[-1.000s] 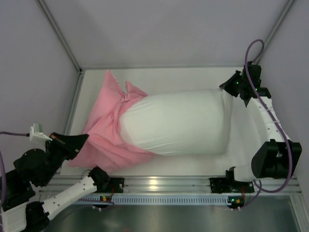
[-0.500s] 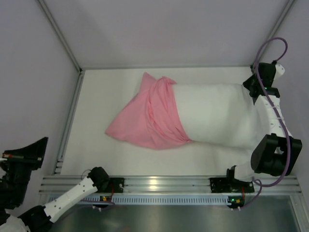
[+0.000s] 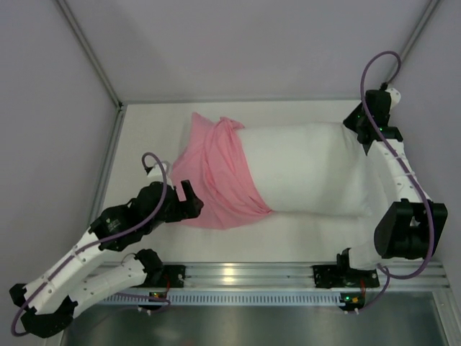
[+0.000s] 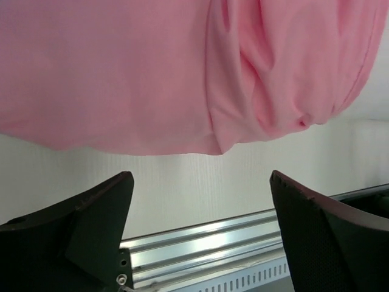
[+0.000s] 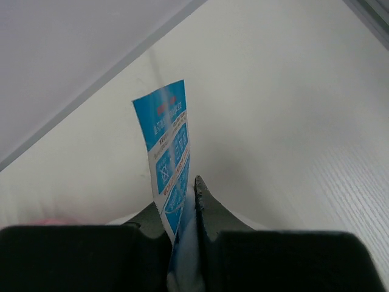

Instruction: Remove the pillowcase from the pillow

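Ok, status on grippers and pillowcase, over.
Left gripper open, empty, just short of pillowcase. Right gripper shut on pillow at its tagged corner. Pillowcase covers only pillow's left end. Nothing in the way.

Soft, even light is coming from overhead, making the white tabletop (image 3: pixel 310 241) bright and laying only a faint shadow along the near side of the pillow (image 3: pixel 302 169). Glare is flaring on the metal rail (image 3: pixel 230 272) at the tabletop's near edge. In both wrist views the close dark fingers (image 4: pixel 85 237) are showing blurred and underexposed.
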You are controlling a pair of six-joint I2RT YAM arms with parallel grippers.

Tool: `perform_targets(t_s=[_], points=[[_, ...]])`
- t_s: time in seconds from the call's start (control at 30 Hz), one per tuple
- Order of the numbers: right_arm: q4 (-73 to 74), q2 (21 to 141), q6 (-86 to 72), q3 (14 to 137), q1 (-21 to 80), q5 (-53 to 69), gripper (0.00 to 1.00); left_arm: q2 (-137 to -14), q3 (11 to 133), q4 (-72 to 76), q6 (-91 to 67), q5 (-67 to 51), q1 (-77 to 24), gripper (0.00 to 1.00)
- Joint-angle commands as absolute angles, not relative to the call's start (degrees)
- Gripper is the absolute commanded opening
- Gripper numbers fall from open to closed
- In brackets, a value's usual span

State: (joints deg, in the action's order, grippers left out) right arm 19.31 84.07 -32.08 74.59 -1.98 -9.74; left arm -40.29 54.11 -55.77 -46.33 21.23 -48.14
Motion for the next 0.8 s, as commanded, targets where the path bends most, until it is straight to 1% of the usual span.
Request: perform_targets(t_s=[0.0, 0.13, 0.27, 0.3, 0.33, 0.4, 0.53, 0.63, 0.67, 0.7, 0.77], points=[[15.91, 83.32, -31.47, 74.71, -1.58, -8.71, 0.00, -36.38, 51.52, -41.15, -46.32, 15.29, -48.08, 0.99], [15.56, 82.53, -31.55, 74.00, -0.97, -8.00, 0.00, -42.87, 52.64, -35.62, -45.36, 15.12, -48.08, 0.99], [15.29, 81.92, -31.46, 73.04, -0.44, -8.00, 0.00, -52.87, 55.89, -30.34, -41.59, 15.03, -48.08, 0.99], [15.21, 81.83, -31.46, 72.69, -0.44, -7.91, 0.00, -55.17, 57.99, -29.89, -40.53, 14.86, -47.90, 0.99], [15.03, 81.48, -31.46, 72.51, -0.44, -7.91, 0.00, -60.07, 59.40, -29.97, -38.60, 15.11, -47.73, 0.99], [14.68, 81.21, -31.38, 72.16, -0.44, -7.56, 0.00, -64.75, 63.69, -31.98, -37.45, 15.73, -47.11, 0.99], [14.68, 80.77, -30.59, 71.98, -0.44, -7.56, 0.00, -73.01, 66.79, -32.08, -35.07, 16.35, -46.50, 0.99], [14.59, 80.51, -30.24, 72.16, -0.35, -7.73, 0.00, -76.45, 66.97, -32.26, -34.63, 15.56, -45.88, 0.99], [14.59, 80.42, -30.15, 72.33, -0.44, -7.73, 0.00, -76.90, 66.80, -32.34, -34.54, 14.77, -45.88, 0.95], [14.59, 80.51, -30.15, 72.42, -0.35, -7.91, 0.00, -77.08, 66.10, -32.08, -34.80, 13.81, -45.88, 0.86], [14.59, 80.68, -30.15, 72.60, -0.44, -8.09, 0.00, -76.12, 65.22, -31.29, -35.42, 11.70, -45.88, 0.55]])
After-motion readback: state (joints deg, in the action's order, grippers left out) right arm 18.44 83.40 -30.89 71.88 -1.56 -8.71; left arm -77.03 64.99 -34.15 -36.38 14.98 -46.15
